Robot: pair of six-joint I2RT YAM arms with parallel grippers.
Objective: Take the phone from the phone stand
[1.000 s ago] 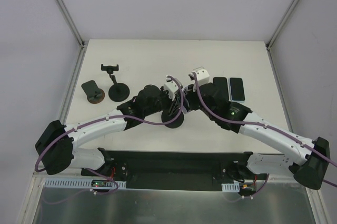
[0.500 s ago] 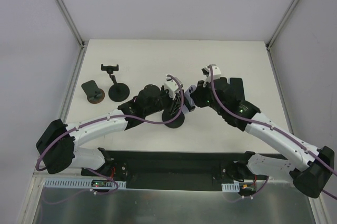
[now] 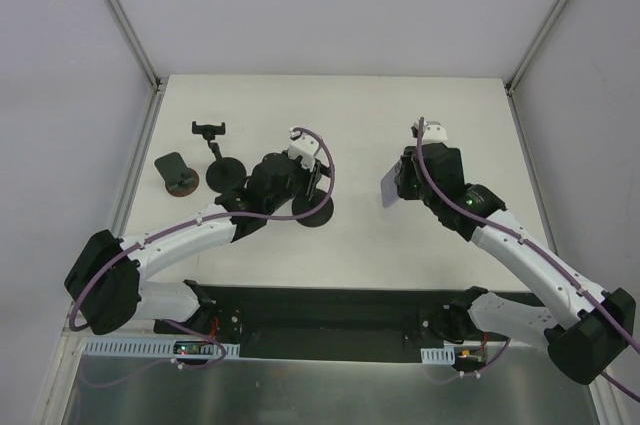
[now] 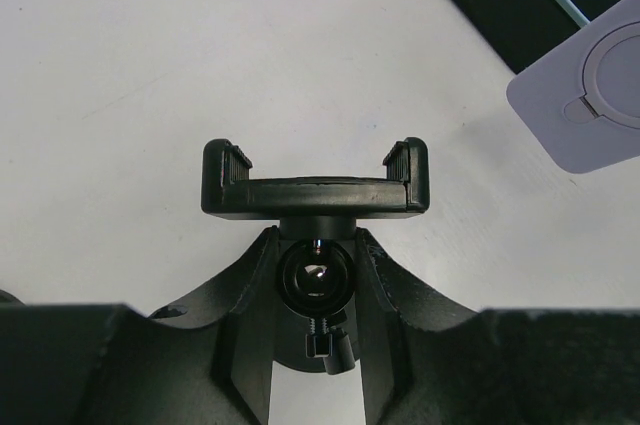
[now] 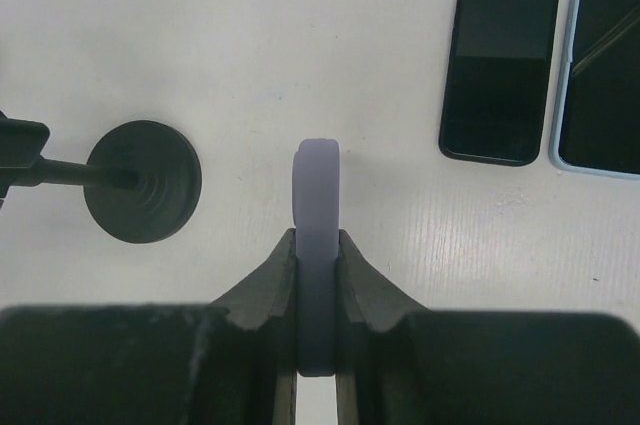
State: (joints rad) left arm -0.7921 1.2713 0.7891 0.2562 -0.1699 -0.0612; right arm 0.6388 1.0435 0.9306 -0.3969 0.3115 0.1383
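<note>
- White counter (image 3: 250, 105): right tool (image 5: 318, 245) pinches slim lavender phone (image 5: 318, 185) edgewise; lower it flat beside black phone (image 5: 498, 65).
- Steady black plastic phone stand (image 4: 315, 190), clamped by left tool (image 4: 318, 255).

A pale lavender phone (image 5: 318, 205) stands out against the off-white desk (image 3: 400, 105), opposite a matte black phone stand (image 4: 315, 190). Nearby lie a black-cased handset (image 5: 498, 70) and a light-blue-cased handset (image 5: 605, 75), both with dark screens. The left arm (image 3: 190, 237) and right arm (image 3: 530, 255) are white with black joints and purple cables (image 3: 320, 145).
</note>
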